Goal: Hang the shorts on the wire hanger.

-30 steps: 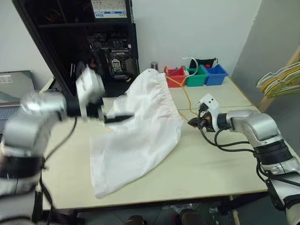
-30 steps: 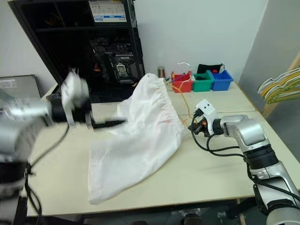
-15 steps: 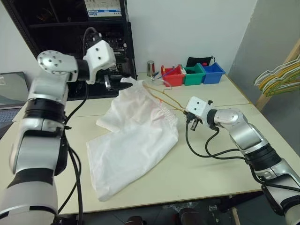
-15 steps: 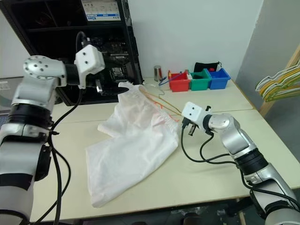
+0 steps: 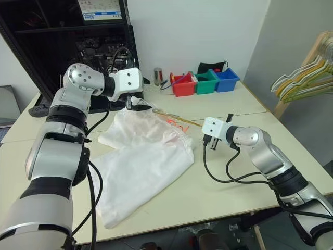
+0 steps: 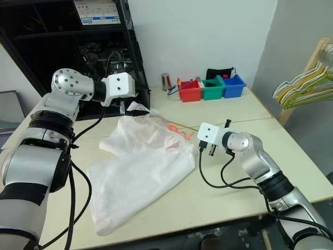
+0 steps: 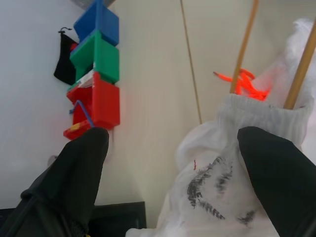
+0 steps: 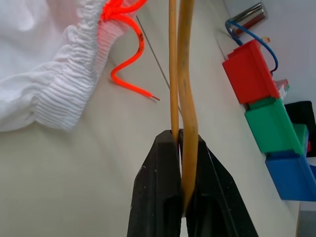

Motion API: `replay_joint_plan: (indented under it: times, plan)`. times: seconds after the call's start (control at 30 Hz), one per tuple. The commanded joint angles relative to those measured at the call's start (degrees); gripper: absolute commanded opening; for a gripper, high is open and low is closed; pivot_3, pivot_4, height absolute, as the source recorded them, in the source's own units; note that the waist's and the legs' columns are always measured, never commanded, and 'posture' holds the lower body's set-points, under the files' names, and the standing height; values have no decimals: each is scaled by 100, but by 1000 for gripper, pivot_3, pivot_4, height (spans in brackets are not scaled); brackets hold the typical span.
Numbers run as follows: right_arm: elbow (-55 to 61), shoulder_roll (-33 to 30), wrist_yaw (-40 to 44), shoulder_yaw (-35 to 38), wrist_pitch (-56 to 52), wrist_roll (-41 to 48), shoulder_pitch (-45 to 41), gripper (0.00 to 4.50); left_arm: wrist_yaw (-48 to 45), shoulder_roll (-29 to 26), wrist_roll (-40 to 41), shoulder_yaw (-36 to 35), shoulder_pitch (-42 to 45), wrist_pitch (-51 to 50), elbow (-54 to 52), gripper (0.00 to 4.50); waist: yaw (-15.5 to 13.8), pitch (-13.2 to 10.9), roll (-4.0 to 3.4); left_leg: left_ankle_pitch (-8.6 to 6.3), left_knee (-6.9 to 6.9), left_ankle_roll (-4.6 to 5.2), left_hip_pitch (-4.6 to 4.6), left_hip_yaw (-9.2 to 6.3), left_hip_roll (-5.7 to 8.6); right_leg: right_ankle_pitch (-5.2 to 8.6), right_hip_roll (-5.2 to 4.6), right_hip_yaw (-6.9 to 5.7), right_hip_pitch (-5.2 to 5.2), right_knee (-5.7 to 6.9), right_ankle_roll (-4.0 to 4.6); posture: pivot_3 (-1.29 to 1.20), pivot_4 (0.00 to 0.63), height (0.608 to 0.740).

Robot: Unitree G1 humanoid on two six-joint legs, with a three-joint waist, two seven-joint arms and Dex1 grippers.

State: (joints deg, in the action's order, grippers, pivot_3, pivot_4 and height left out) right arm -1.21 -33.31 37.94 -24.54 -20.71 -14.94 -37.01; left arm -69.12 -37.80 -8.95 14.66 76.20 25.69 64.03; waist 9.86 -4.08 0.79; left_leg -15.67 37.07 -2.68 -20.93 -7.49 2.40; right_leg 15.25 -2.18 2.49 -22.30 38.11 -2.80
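Shorts lie crumpled mid-frame on the worktop, waistband end toward upper centre, legs trailing to lower left; orange drawstring spills off the elastic edge. Wire hanger is a thin yellowish rod running diagonally from the waistband area, centre frame, down-right to the right tool, which is clamped tight on two wire strands side by side. Left tool sits at the upper end of the shorts, fingers spread wide and empty, straddling the waistband corner with the wire passing close by in its wrist view. Key relation: hanger's long axis points from the right tool up-left into the waistband, and the left tool is already at that same far end, so it's the nearer arm for grabbing fabric and feeding it over the wire. Can't tell whether the wire is already inside the waistband or just lying on it. Red, green and blue bins upper centre, clear of the action.
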Motion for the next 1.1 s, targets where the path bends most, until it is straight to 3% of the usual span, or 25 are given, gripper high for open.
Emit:
replay_joint_plan:
  times: [0.03, 0.17, 0.27, 0.67, 1.03, 1.1]
  plan:
    - [170, -4, -6, 290, 22, -38, -47, 0, 69, -28, 30, -214, 358, 0, 130, 4479, 48, 0, 0, 0, 0, 0, 0, -1, 0, 0, 0, -1, 0, 0, 0, -189, 0, 740]
    - [-120, -3, -35, 361, 85, -31, -41, 0, -712, -229, 229, -317, 489, -276, 28, 4479, 161, 0, 0, 0, 0, 1, 3, -4, -1, 1, 0, -2, 2, 5, -2, -187, 0, 740]
    - [-328, 34, -87, 398, 196, -48, -185, 0, -1418, -518, 83, -116, 130, -227, -265, 4479, 288, 0, -1, 1, -1, 1, 5, -3, 0, 0, 2, -2, 1, 9, -1, -187, 0, 740]
    - [370, 491, 61, 183, 55, -276, -332, 0, 182, -37, -377, -75, -421, 367, -96, 4479, 270, 2, 4, 0, 50, 2, 11, -19, 0, 17, -1, -8, -1, 84, -28, -175, 0, 740]
    - [549, 575, -18, 220, 176, -603, -382, 0, 9, -201, -912, 388, -774, 635, -126, 4479, 296, 3, 3, 0, 75, 3, 6, -18, 2, 16, 1, -6, 1, 88, -27, -196, 0, 740]
    - [580, 565, 5, 218, 213, -653, -381, 0, 193, -177, -985, 393, -759, 639, -84, 4131, 289, 3, 4, 0, 76, 3, 5, -19, 2, 15, 1, -7, 0, 89, -26, -196, 0, 740]
